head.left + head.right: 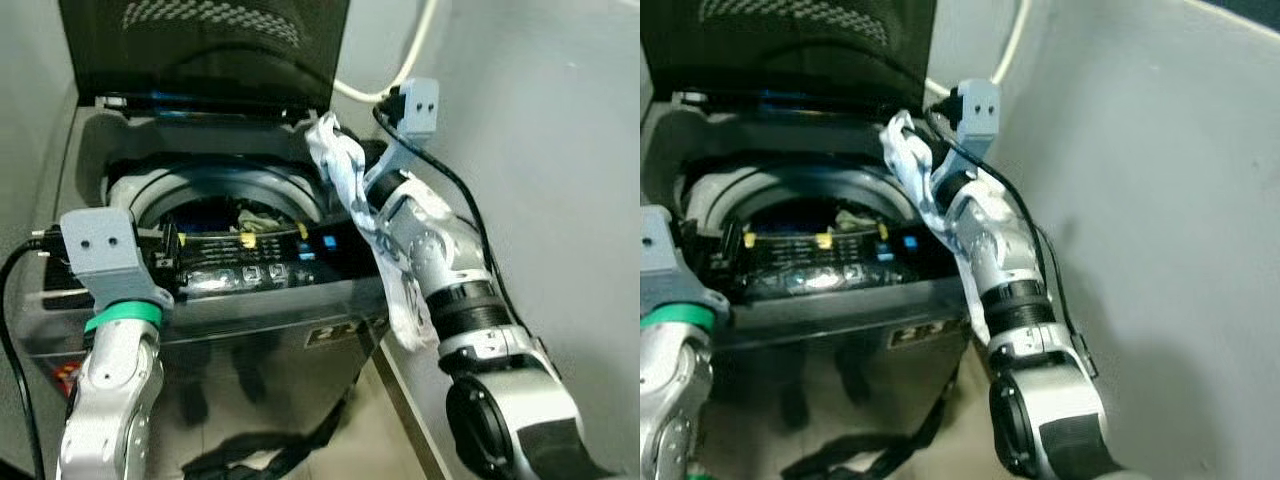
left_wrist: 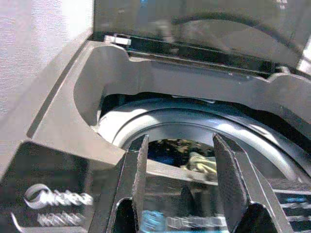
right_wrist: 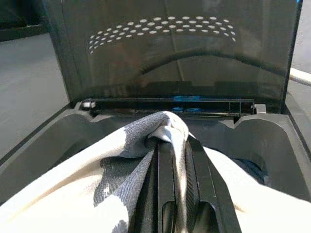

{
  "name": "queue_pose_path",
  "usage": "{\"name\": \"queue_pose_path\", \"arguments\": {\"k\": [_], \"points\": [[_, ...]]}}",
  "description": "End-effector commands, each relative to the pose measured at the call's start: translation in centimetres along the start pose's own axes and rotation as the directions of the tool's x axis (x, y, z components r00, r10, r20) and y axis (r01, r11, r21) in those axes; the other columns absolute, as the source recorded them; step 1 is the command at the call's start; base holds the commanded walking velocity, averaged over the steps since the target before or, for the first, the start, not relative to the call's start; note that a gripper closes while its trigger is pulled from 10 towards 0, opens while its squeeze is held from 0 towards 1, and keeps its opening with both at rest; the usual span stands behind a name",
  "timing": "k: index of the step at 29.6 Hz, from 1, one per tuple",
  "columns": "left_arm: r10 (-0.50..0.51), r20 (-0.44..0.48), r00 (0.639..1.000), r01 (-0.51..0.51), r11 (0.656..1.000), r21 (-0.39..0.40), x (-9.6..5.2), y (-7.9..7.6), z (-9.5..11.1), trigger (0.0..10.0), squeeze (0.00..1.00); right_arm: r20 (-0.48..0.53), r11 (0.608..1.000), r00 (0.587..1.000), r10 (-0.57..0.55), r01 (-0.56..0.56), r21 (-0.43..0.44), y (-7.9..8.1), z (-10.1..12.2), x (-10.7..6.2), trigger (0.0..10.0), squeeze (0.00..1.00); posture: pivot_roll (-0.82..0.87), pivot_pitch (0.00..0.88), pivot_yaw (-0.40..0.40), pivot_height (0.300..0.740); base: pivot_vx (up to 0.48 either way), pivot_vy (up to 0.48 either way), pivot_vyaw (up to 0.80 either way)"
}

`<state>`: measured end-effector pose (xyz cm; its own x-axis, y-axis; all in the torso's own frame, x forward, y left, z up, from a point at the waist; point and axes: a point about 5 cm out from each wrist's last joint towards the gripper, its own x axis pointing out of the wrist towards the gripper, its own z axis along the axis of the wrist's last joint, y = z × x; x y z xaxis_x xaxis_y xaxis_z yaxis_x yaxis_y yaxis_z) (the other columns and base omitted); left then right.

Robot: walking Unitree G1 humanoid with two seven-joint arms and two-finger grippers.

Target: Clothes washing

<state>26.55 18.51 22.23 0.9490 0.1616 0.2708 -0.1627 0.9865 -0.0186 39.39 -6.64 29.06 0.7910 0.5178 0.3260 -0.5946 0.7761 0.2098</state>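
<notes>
The right pincer [image 3: 172,145] is clamped on a limp patterned cloth [image 1: 345,175], soft and light, best gripped at a bunched fold.

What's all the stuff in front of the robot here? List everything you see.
Washing machine: one, dark grey, top-loading, in front of the robot, lid up.
Lid: one, dark, upright at the back.
Laundry in drum: some, partly hidden.
Patterned cloth: one, white and grey, over the machine's right side.
Hose: one, white, on the wall.
Strap: one, black, on the floor.
Left gripper: black fingers, open over the control panel.
Right gripper: black fingers, shut on the cloth.
</notes>
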Motion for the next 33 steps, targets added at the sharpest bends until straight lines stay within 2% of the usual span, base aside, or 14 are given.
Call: {"name": "queue_pose_path", "arguments": {"k": [1,13,18,20,22,23,24,26,27,28,29,31,32,33], "points": [[0.011,-0.020,1.000,-0.011,1.000,0.014,-0.2,0.1,-0.3,10.0,0.00,0.021,0.999,0.999,0.035,-0.035,0.001,0.8,0.5,0.4,10.0,0.00,0.19,0.020,-0.182,0.740,0.000,0.000,0.00],[0.023,-0.037,0.999,-0.021,0.999,0.044,-0.2,0.7,-0.4,10.0,0.00,0.004,1.000,1.000,0.022,-0.022,-0.008,0.5,0.4,0.7,10.0,0.00,0.19,0.037,-0.183,0.740,0.000,0.000,0.00],[0.017,-0.044,0.999,-0.014,0.999,0.050,0.0,0.7,-0.7,10.0,0.00,-0.067,0.998,0.998,0.004,-0.008,-0.055,-0.3,-0.3,1.2,10.0,0.00,0.17,0.031,-0.175,0.740,0.000,0.000,0.00],[-0.001,-0.051,0.999,0.004,0.999,0.046,0.3,0.4,-0.9,10.0,0.00,-0.059,0.988,0.998,0.015,-0.024,-0.155,1.0,3.1,3.5,10.0,0.00,0.15,0.029,-0.158,0.740,0.000,0.000,0.00],[-0.001,-0.051,0.999,0.004,0.999,0.046,0.3,0.4,-0.9,10.0,0.00,-0.059,0.988,0.998,0.015,-0.024,-0.155,1.0,3.1,3.5,10.0,0.00,0.15,0.029,-0.158,0.740,0.000,0.000,0.00],[-0.013,-0.055,0.998,0.015,0.999,0.043,0.4,0.1,-1.0,10.0,0.00,0.091,0.991,0.993,0.075,-0.064,-0.118,3.2,8.7,5.1,10.0,0.00,0.13,0.029,-0.147,0.740,0.000,0.000,0.00],[-0.022,-0.058,0.998,0.024,0.999,0.041,0.5,-0.1,-1.1,10.0,0.00,0.343,0.989,0.929,0.138,-0.145,-0.008,5.9,16.7,5.4,10.0,0.00,0.13,0.029,-0.147,0.740,0.000,0.000,0.00],[-0.022,-0.058,0.998,0.024,0.999,0.041,0.5,-0.1,-1.1,10.0,0.00,0.343,0.989,0.929,0.138,-0.145,-0.008,5.9,16.7,5.4,10.0,0.00,0.13,0.029,-0.147,0.740,0.000,0.000,0.00],[-0.024,-0.061,0.998,0.027,0.999,0.038,0.4,-0.2,-1.2,10.0,0.00,0.579,0.962,0.797,0.172,-0.262,0.075,8.0,24.4,3.7,10.0,0.00,0.13,0.030,-0.155,0.740,0.000,0.000,0.00],[-0.024,-0.061,0.998,0.027,0.999,0.038,0.4,-0.2,-1.2,10.0,0.00,0.579,0.962,0.797,0.172,-0.262,0.075,8.0,24.4,3.7,10.0,0.00,0.13,0.030,-0.155,0.740,0.000,0.000,0.00],[-0.021,-0.063,0.998,0.023,0.999,0.034,0.3,-0.2,-1.3,10.0,0.00,0.744,0.918,0.650,0.153,-0.373,0.137,8.8,30.1,1.1,10.0,0.00,0.13,0.028,-0.167,0.740,0.000,0.000,0.00],[-0.021,-0.063,0.998,0.023,0.999,0.034,0.3,-0.2,-1.3,10.0,0.00,0.744,0.918,0.650,0.153,-0.373,0.137,8.8,30.1,1.1,10.0,0.00,0.13,0.028,-0.167,0.740,0.000,0.000,0.00],[-0.017,-0.065,0.998,0.019,0.999,0.032,0.3,-0.2,-1.4,10.0,0.00,0.817,0.901,0.562,0.126,-0.410,0.142,8.8,33.1,-0.8,10.0,0.00,0.12,0.027,-0.175,0.740,0.000,0.000,0.00],[-0.013,-0.065,0.998,0.015,0.999,0.030,0.2,-0.3,-1.5,10.0,0.00,0.832,0.906,0.545,0.104,-0.398,0.148,8.1,33.9,-1.5,10.0,0.00,0.12,0.026,-0.177,0.740,0.000,0.000,0.00]]}}
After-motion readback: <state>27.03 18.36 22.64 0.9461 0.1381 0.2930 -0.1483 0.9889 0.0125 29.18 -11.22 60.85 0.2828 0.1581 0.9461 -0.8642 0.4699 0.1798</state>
